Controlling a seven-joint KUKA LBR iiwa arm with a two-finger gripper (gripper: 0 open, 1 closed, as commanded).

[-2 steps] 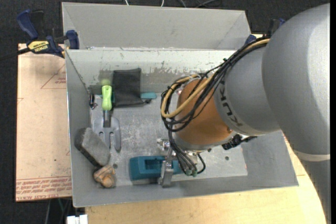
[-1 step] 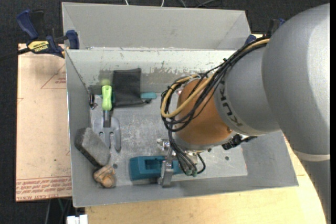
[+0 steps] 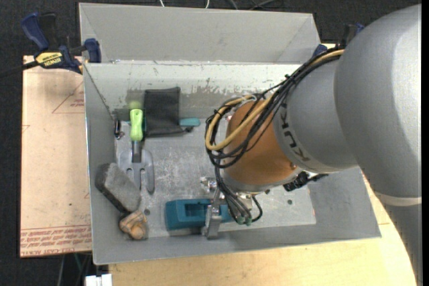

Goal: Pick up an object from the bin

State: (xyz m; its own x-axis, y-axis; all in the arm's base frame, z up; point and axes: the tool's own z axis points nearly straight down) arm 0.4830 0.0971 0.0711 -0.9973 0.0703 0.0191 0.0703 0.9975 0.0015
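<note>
My gripper (image 3: 213,221) is low in the bin near its front wall, under the orange wrist cover. It stands right at the right end of a teal blue blocky thing (image 3: 184,214) lying flat on the bin floor, and looks to touch it. A small tan lump (image 3: 134,225) lies to the left of the teal thing, in the front left corner.
A dark grey wedge (image 3: 115,187) lies at the left wall. A silver tool with a green handle (image 3: 137,144) lies behind it. A black flat pouch (image 3: 162,110) and a small teal piece (image 3: 190,122) sit at the back wall. The arm covers the bin's right half.
</note>
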